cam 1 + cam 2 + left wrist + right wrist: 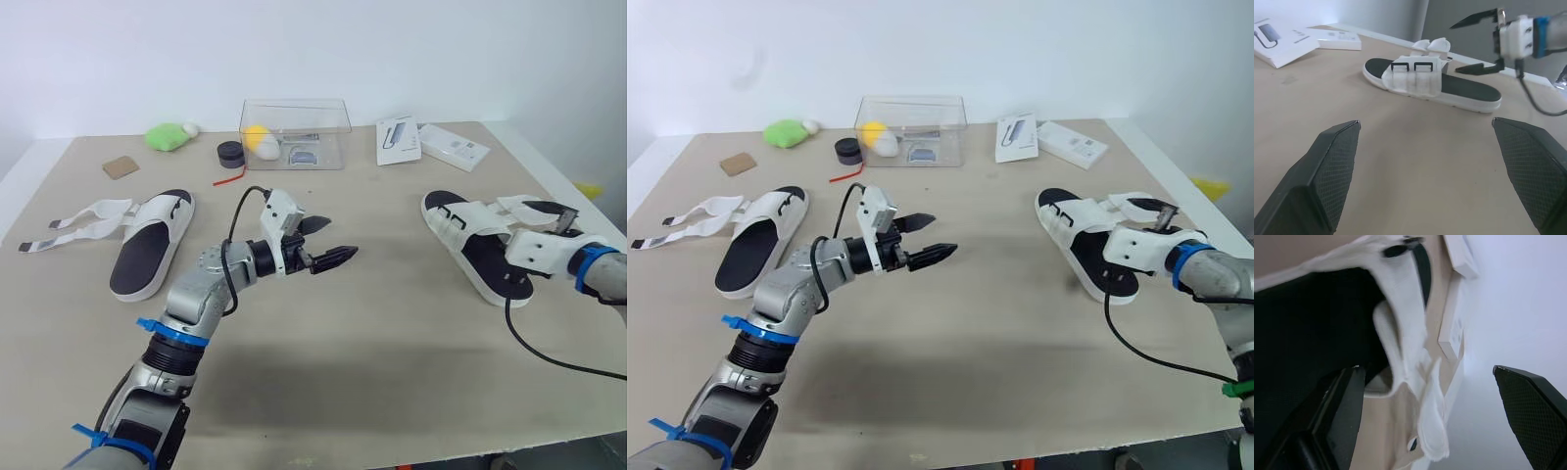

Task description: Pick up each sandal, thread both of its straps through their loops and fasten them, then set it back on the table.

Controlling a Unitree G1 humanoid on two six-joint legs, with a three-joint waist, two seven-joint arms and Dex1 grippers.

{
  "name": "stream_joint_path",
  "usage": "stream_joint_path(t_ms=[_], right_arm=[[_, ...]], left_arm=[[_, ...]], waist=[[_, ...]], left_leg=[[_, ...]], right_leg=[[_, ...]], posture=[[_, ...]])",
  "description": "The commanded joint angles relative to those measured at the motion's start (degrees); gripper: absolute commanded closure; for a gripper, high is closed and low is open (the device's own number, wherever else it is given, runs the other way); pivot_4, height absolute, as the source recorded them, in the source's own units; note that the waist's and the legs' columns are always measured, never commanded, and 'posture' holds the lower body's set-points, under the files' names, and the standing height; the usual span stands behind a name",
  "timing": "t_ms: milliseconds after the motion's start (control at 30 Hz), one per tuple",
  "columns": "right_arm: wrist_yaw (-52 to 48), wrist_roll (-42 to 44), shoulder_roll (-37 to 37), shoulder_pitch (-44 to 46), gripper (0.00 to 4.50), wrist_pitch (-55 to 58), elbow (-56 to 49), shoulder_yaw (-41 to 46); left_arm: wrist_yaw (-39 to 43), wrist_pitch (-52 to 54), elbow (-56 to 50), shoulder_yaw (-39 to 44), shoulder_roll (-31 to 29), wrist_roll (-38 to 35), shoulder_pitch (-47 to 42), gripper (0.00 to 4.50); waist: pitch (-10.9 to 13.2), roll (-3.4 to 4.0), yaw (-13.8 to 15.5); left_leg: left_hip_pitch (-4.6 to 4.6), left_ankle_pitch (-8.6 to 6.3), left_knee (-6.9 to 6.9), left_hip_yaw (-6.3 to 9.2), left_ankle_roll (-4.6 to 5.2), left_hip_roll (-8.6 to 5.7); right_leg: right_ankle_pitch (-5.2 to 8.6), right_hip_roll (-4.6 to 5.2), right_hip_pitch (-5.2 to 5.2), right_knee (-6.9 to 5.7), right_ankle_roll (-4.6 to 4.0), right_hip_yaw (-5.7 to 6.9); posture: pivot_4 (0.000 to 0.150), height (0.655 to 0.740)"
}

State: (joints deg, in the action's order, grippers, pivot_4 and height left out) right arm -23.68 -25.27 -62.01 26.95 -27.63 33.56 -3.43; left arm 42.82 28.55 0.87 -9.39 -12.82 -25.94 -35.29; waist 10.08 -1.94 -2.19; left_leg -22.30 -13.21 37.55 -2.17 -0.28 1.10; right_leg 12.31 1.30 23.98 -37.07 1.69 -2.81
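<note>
One white sandal with a black footbed (147, 247) lies at the table's left, its two straps (73, 225) spread loose to its left. The other sandal (477, 245) lies at the right, with two black loops (1411, 65) on its upper. My left gripper (328, 241) hovers open and empty over the middle of the table, pointing toward the right sandal. My right gripper (555, 216) is open at that sandal's outer side, and its loose white straps (1400, 333) lie between and beside its fingers, ungripped.
At the back stand a clear plastic box (294, 132) with small items inside, two white boxes (399, 139) (453, 145), a green object (167, 137), a black round thing (231, 154) and a brown card (120, 166). The table's right edge (578, 196) runs close to my right gripper.
</note>
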Motion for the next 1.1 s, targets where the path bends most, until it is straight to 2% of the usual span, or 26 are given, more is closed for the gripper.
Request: stream_joint_path(t_ms=[33, 200, 233, 300, 367, 400, 433, 500, 567, 700, 800, 933, 1100], right_arm=[[4.0, -4.4, 0.6, 6.1, 0.0, -4.0, 7.7, -3.4], [7.1, -6.9, 3.2, 12.9, 0.0, -7.2, 16.0, -7.3], [7.5, -7.2, 3.7, 14.1, 0.24, -7.9, 17.3, -8.0], [8.3, -7.6, 4.4, 15.8, 0.92, -8.9, 19.4, -8.9], [9.2, -8.3, 5.1, 17.3, 1.77, -9.6, 21.1, -10.1], [9.6, -8.5, 5.4, 18.0, 2.36, -10.0, 21.9, -10.6], [10.1, -9.1, 5.7, 18.7, 2.71, -10.3, 22.5, -11.2], [11.1, -9.7, 6.1, 19.7, 3.74, -11.0, 23.5, -11.9], [12.0, -9.9, 6.3, 20.3, 4.42, -11.8, 24.3, -12.5], [13.4, -9.7, 6.4, 20.8, 4.42, -14.2, 25.2, -12.5], [10.1, -3.4, 6.9, 20.6, 4.42, -22.0, 22.1, -9.9], [2.8, 5.0, 7.7, 20.9, 4.42, -35.0, 15.8, -11.0], [-7.2, 14.6, 9.6, 21.4, 4.42, -44.4, 7.6, -16.4]], left_arm=[[-0.4, -1.4, -1.4, 0.6, 0.7, 0.7, -1.1, 0.05], [-1.1, -1.1, -2.6, 1.7, 1.1, 0.7, 0.3, 0.05], [-1.3, -1.1, -2.9, 2.0, 1.1, 0.5, 0.7, 0.01], [-1.5, -1.0, -3.2, 2.2, 1.1, 0.2, 0.9, 0.0], [-1.5, -0.7, -3.7, 2.4, 0.8, 0.0, 1.2, 0.0], [-1.4, -0.6, -3.9, 2.4, 0.7, 0.0, 1.3, 0.0], [-1.3, -0.6, -3.9, 2.5, 0.4, 0.0, 1.4, 0.0], [-1.3, -0.6, -4.0, 2.8, 0.1, 0.1, 1.4, 0.0], [-1.4, -0.5, -4.1, 3.2, -0.1, 0.1, 1.4, 0.0], [-1.3, -0.2, -4.4, 3.7, -0.5, -0.1, 1.4, 0.0], [0.2, 0.4, -4.6, 5.6, -3.1, -0.7, 1.9, 0.0], [6.2, 3.9, -6.9, 8.5, -10.2, -4.9, 4.1, 0.0], [12.2, 6.2, -8.0, 10.6, -18.8, -7.1, 6.3, 0.0]], waist=[[0.0, -0.01, -0.2], [0.0, -0.01, -0.5], [0.0, -0.01, -0.6], [0.0, -0.01, -0.6], [0.0, -0.01, -0.5], [0.0, -0.01, -0.5], [0.0, -0.01, -0.5], [0.0, -0.01, -0.5], [0.0, -0.01, -0.5], [0.0, -0.01, -0.6], [0.0, -0.01, -0.8], [0.0, 0.02, -1.8], [0.0, 0.01, -2.0]], left_leg=[[0.01, 0.0, 0.01, -0.04, 0.0, -0.01], [0.05, -0.01, 0.01, -0.04, 0.03, -0.02], [0.06, -0.01, 0.01, -0.05, 0.04, -0.03], [0.07, -0.02, 0.0, -0.07, 0.04, -0.02], [0.06, -0.02, 0.0, -0.06, 0.04, -0.03], [0.06, -0.02, 0.0, -0.07, 0.04, -0.04], [0.06, -0.02, 0.0, -0.07, 0.04, -0.05], [0.05, -0.02, 0.0, -0.08, 0.04, -0.06], [0.06, -0.02, 0.0, -0.09, 0.04, -0.08], [0.08, -0.02, 0.0, -0.12, 0.04, -0.06], [0.09, -0.02, -0.01, -0.13, 0.04, -0.04], [0.06, -0.02, -0.09, -0.16, 0.04, 0.07], [0.02, -0.02, -0.08, -0.12, 0.04, 0.12]], right_leg=[[-0.03, 0.0, 0.0, 0.01, 0.03, -0.05], [-0.07, 0.02, 0.02, 0.02, 0.11, -0.26], [-0.08, 0.02, 0.03, 0.02, 0.1, -0.31], [-0.08, 0.02, 0.04, 0.02, 0.11, -0.36], [-0.09, 0.02, 0.05, 0.02, 0.12, -0.35], [-0.09, 0.03, 0.05, 0.02, 0.13, -0.36], [-0.1, 0.04, 0.04, 0.02, 0.14, -0.36], [-0.11, 0.06, 0.04, 0.03, 0.16, -0.38], [-0.11, 0.07, 0.05, 0.03, 0.17, -0.41], [-0.13, 0.05, 0.06, 0.02, 0.17, -0.45], [-0.13, 0.02, 0.07, 0.02, 0.16, -0.46], [-0.14, -0.1, 0.2, 0.01, 0.13, -0.55], [-0.13, -0.07, 0.2, 0.01, 0.11, -0.49]], posture=[[0.15, 0.74], [0.15, 0.74], [0.15, 0.74], [0.15, 0.74], [0.15, 0.74], [0.15, 0.74], [0.15, 0.74], [0.15, 0.74], [0.15, 0.74], [0.15, 0.74], [0.15, 0.74], [0.15, 0.74], [0.15, 0.74]])
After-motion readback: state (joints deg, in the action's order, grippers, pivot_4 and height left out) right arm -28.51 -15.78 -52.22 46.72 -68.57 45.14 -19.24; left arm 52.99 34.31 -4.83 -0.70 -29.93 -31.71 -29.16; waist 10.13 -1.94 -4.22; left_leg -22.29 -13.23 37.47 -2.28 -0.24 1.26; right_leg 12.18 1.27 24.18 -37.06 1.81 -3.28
